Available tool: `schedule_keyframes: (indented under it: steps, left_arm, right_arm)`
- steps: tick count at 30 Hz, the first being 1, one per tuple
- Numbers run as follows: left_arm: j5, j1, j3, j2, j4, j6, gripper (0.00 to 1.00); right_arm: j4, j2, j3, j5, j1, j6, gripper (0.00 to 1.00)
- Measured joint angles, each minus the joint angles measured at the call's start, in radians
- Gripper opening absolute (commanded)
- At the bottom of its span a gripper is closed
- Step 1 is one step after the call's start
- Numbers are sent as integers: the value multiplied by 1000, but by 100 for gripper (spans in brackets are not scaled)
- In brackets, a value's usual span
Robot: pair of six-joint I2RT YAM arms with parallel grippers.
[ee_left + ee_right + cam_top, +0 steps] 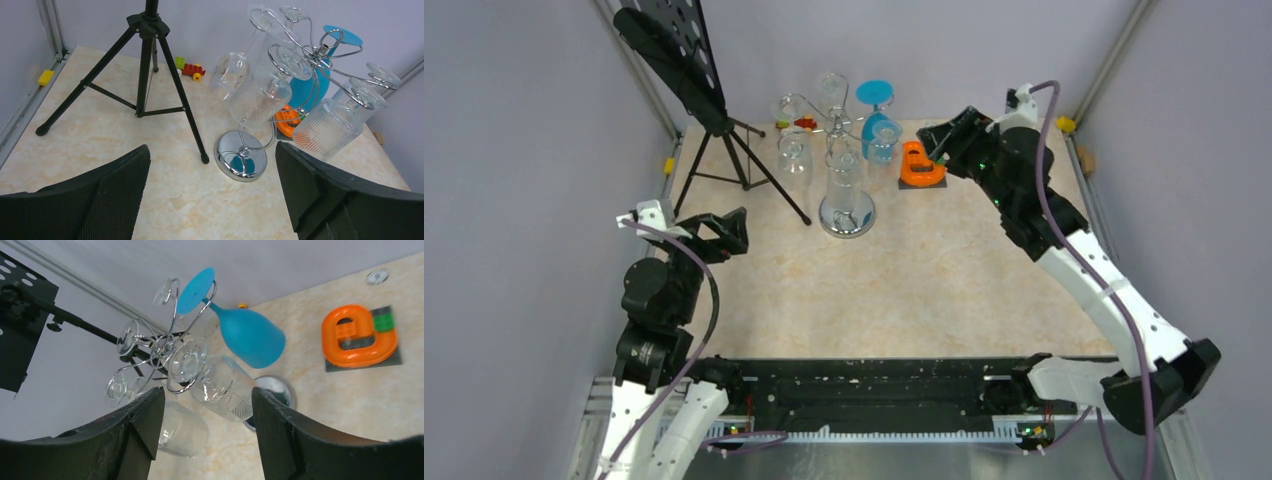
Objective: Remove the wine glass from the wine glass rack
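Right pincer (206, 401) stands open, holding nothing. Just ahead, in line with its gap, a clear wine glass (223, 386) hangs by its foot from the rack (162, 347). A blue glass (248, 337) hangs beyond, to the right. I advise centring the bowl, closing gently, then sliding the foot clear. Left pincer (212, 150) gapes empty, well back.

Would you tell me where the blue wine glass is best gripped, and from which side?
I would grip the blue wine glass across its bowl, coming from the right. It hangs upside down with its foot caught in the wine glass rack, so only the bowl hangs free.
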Motion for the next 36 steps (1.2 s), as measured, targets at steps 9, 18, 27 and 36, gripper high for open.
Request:
schedule_keyframes:
  steps: [9,18,27,36]
  left_arm:
    - [-1,0,-60,-40,70,-9,99]
    - [-98,0,-61,-36,62,-35,99]
    - [-164,26,-61,-36,33,-63,99]
    - [-163,43,-60,-35,17,-69,99]
  right_arm:
    - [201,169,-46,-105,0,293,51]
    - [349,191,-112,-79,0,520,37]
    - [370,262,-98,-79,0,574,27]
    - [351,306,-39,-78,0,565,18]
